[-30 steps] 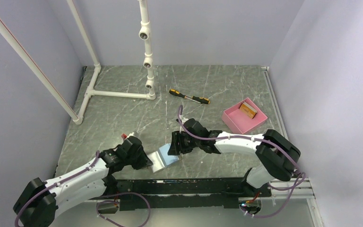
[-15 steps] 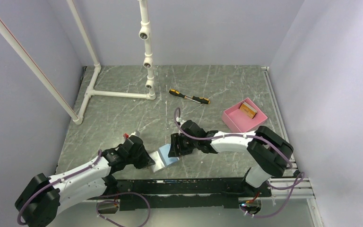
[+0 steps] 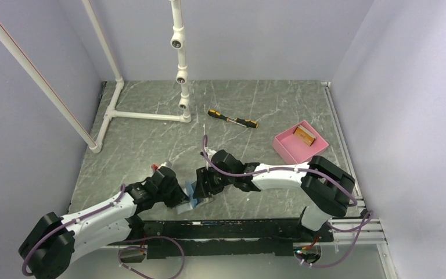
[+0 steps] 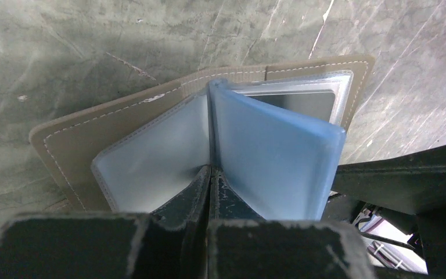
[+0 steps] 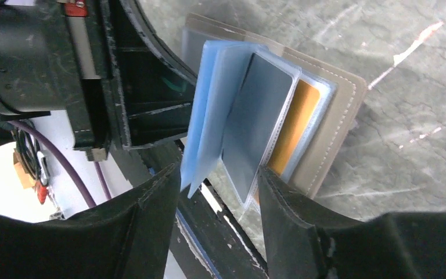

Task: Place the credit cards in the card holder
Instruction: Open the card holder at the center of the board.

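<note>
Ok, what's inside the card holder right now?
The card holder shows a dark grey card with an orange card behind it. The raised blue sleeves cover whatever else is inside.

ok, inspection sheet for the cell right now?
Surface: grey marbled tabletop, no spills seen.
Job's things: grey-tan folding card holder with blue sleeves, open; dark grey card and orange card sleeved; orange-brown card in pink rectangular tray.
Clutter: black-and-yellow screwdriver.
Hands: left hand shut on a sleeve; right hand open, straddling sleeves.
Cables: purple cables along arms, none snagged visibly.
Surroundings: white pipe frame, lilac walls.
</note>
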Available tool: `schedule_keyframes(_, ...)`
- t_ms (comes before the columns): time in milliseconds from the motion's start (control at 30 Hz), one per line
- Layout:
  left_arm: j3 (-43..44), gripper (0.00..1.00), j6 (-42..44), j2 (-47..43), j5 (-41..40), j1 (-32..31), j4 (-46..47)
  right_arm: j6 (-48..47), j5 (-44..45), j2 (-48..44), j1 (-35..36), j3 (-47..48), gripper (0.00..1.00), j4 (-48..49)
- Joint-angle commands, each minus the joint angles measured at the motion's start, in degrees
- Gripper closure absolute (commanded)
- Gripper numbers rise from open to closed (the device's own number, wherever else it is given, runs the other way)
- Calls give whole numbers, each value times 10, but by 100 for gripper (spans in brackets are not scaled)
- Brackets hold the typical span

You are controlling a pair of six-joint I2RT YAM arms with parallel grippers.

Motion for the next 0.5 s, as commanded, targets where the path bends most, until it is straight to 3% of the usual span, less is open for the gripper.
schedule_keyframes(0,-13,96,0,4,-7,-2,-7,3,-39,6,9,29,44,64)
schedule_keyframes(133,-12,96,-1,-4,-9,-2,-15,11,-60,19,10,33,39,93)
schedule_keyframes(467,13,91,-9,-81,-29,-2,-101,14,-71,43,10,47,40,101)
